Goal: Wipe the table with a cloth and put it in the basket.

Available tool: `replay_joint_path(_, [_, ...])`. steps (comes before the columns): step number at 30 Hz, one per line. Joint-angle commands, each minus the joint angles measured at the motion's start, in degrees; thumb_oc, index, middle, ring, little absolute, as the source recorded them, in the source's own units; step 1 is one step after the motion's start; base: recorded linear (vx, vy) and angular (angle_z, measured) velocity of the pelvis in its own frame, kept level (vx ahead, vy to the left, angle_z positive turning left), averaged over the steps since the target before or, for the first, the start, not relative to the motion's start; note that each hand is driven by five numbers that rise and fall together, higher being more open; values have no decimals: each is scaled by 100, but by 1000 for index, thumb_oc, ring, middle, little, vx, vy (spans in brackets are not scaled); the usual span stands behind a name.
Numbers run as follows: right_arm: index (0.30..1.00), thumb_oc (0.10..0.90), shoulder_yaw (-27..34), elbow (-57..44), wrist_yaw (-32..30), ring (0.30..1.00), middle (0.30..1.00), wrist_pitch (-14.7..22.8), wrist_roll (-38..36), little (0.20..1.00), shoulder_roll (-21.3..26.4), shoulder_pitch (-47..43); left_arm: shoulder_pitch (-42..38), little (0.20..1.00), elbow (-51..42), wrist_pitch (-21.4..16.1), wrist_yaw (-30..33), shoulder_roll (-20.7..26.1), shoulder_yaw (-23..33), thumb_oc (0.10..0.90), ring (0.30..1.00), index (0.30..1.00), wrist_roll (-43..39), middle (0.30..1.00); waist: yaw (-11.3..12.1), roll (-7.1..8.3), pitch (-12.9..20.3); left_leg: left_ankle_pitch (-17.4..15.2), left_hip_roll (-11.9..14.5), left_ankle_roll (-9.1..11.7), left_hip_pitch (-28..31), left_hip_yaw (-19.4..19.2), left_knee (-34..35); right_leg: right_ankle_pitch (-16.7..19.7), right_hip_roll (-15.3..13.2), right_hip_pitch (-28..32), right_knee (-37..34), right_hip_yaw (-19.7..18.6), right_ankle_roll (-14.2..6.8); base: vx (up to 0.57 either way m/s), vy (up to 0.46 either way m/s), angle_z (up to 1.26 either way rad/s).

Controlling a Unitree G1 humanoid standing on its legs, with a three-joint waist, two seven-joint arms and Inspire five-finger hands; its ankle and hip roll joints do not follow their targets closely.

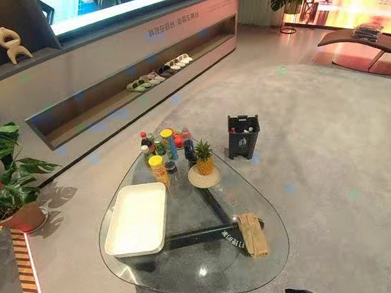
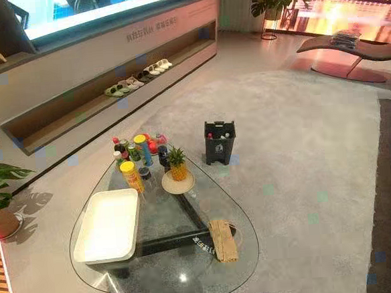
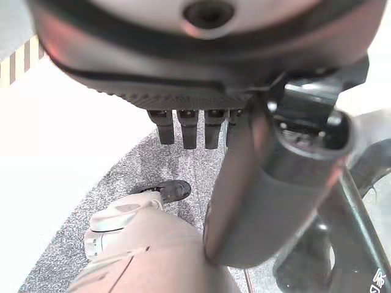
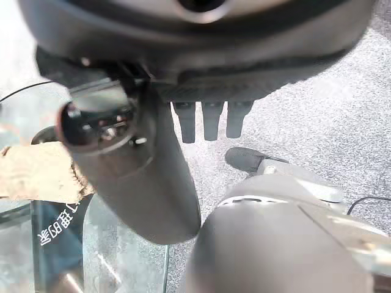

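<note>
The left hand [image 3: 201, 61] hangs off the near edge of the glass table [image 1: 191, 271]. Its fingers [image 3: 188, 129] are straight and loose, with nothing in them. The right hand [image 4: 201, 55] hangs the same way by the table's near right edge, its fingers [image 4: 211, 122] relaxed and empty, and its thumb [image 4: 143, 183] stands apart from them.

The tan cloth [image 1: 252, 235] lies folded on the glass at the near right edge, touched by neither hand. Well apart from it, along the left edge, sits the shallow white basket [image 1: 137, 219], with nothing visible inside it.

Past the middle of the table a pineapple [image 1: 204, 158] stands upright on a round plate [image 1: 194, 181]. Just beyond the plate, a cluster of bottles [image 1: 163, 149] crowds the far corner.

On the carpet off the far right edge stands a dark bin [image 1: 243, 136]. Farther back, pairs of slippers [image 1: 160, 72] line a low wall shelf [image 1: 99, 116].
</note>
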State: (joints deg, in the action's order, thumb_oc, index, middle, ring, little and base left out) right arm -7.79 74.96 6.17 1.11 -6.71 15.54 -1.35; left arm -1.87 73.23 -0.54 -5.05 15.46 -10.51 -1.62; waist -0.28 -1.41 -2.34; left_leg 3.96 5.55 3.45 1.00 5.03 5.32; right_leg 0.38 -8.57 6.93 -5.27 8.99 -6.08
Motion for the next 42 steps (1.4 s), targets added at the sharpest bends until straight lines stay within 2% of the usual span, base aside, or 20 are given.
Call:
replay_joint_path(1, [900,800,22,361,141,900,900,-47,-20,900,-82,-227,-310,900,384,142,-82,-32,-54,800,900,900,15,900,37,129,-300,-354,-38,-96,339,-874,-32,119,-86,-72,84,168,38,118,53,-11])
replay_joint_path(5, [900,800,43,380,149,900,900,-34,9,900,-60,-221,-322,900,396,93,-212,-16,-48,800,900,900,-18,900,30,138,-298,-365,-32,-101,350,-893,-32,122,-86,-65,79,175,32,0,0,0])
replay_joint_path(16, [900,800,19,375,49,900,900,-145,46,900,-78,-242,-344,900,428,94,-10,-29,-30,800,900,900,-16,900,44,169,-310,-347,-23,-102,322,-897,-32,148,-78,-91,64,171,33,0,0,0])
replay_joint_path(20, [900,800,60,492,-289,900,900,-507,213,900,-45,-237,-365,900,464,204,182,-12,-30,800,900,900,147,900,45,162,-327,-341,-20,-100,307,-898,-32,152,-80,-111,67,181,33,0,0,0])
replay_joint_path(24, [900,800,116,587,-373,900,900,-620,274,900,3,-259,-347,900,504,232,272,19,5,800,900,900,193,900,57,151,-326,-348,-26,-102,317,-888,-32,151,-75,-91,51,180,38,0,0,0])
replay_joint_path(37, [900,800,219,592,-347,900,900,-612,295,900,97,-246,-310,900,506,175,291,151,161,800,900,900,192,900,68,143,-310,-332,-9,-76,315,-884,-32,148,-66,-85,45,188,32,0,0,0])
replay_joint_path(42, [900,800,218,583,-321,900,900,-621,305,900,135,-235,-329,900,440,-13,243,178,146,800,900,900,82,900,70,133,-318,-323,-10,-70,295,-867,-32,161,-72,-90,27,194,31,0,0,0])
